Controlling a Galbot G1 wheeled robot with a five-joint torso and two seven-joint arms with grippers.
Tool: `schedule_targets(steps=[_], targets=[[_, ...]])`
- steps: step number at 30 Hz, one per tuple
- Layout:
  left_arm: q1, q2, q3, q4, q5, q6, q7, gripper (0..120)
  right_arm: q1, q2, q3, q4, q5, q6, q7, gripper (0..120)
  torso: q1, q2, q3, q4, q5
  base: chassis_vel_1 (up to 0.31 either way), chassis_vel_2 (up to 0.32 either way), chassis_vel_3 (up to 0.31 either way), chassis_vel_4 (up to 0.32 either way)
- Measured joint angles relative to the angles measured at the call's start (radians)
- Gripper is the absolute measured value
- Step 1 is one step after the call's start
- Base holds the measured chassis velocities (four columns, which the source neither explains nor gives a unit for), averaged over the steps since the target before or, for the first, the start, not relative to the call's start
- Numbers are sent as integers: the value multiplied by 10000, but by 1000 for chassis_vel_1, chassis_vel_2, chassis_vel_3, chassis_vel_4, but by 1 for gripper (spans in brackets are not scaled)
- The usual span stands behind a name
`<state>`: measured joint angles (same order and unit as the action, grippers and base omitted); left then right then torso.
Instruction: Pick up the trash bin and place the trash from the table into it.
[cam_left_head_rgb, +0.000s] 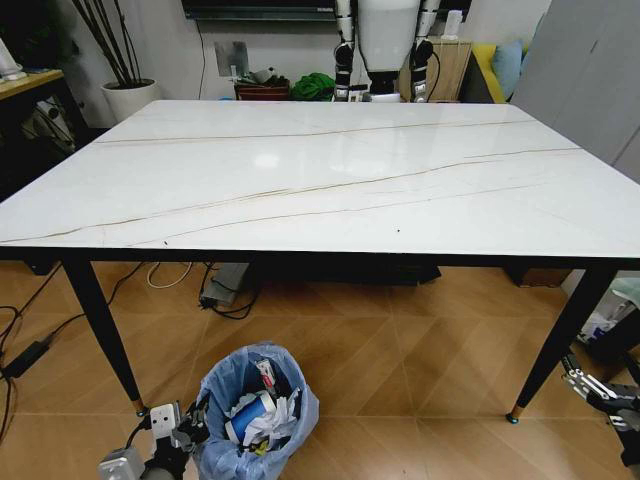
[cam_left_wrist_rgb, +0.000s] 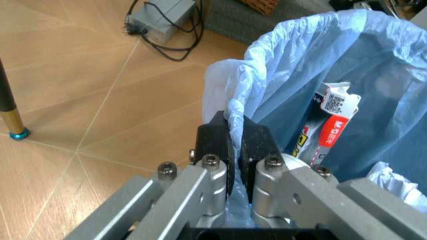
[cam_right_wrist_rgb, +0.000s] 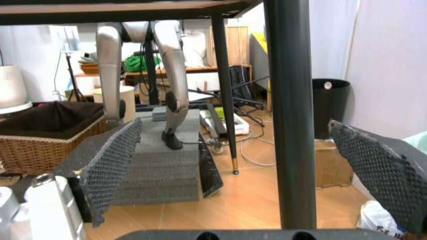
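Note:
The trash bin (cam_left_head_rgb: 255, 410), lined with a crinkly blue bag, is low over the wooden floor in front of the table (cam_left_head_rgb: 320, 170), near its front left leg. Inside lies trash: a blue cup (cam_left_head_rgb: 248, 418), white paper wads (cam_left_head_rgb: 278, 412) and a red-and-white packet (cam_left_wrist_rgb: 330, 125). My left gripper (cam_left_head_rgb: 188, 425) is shut on the bin's near rim; in the left wrist view its black fingertips (cam_left_wrist_rgb: 217, 142) pinch the bag's edge (cam_left_wrist_rgb: 235, 120). My right gripper (cam_right_wrist_rgb: 233, 125) hangs open low at the right, beside the front right table leg (cam_right_wrist_rgb: 290, 125), holding nothing.
Another robot (cam_left_head_rgb: 385, 40) stands beyond the table's far edge. A white plant pot (cam_left_head_rgb: 130, 95) and a wooden desk (cam_left_head_rgb: 25, 85) are at the back left. Cables and a power box (cam_left_head_rgb: 225, 285) lie under the table. A wicker basket (cam_right_wrist_rgb: 47, 135) and a black bin (cam_right_wrist_rgb: 330, 105) stand behind.

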<state>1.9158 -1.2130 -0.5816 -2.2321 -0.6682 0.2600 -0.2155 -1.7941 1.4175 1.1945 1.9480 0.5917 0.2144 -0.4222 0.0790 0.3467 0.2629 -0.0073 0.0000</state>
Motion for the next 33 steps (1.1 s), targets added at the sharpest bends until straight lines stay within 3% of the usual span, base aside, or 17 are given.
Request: schedule_targets(steps=[33], targets=[[-60, 7, 53, 123, 46, -4, 7, 0, -114, 56, -12, 96, -40, 101, -134, 100, -398, -1284, -886, 1, 0, 0, 0, 0, 0]])
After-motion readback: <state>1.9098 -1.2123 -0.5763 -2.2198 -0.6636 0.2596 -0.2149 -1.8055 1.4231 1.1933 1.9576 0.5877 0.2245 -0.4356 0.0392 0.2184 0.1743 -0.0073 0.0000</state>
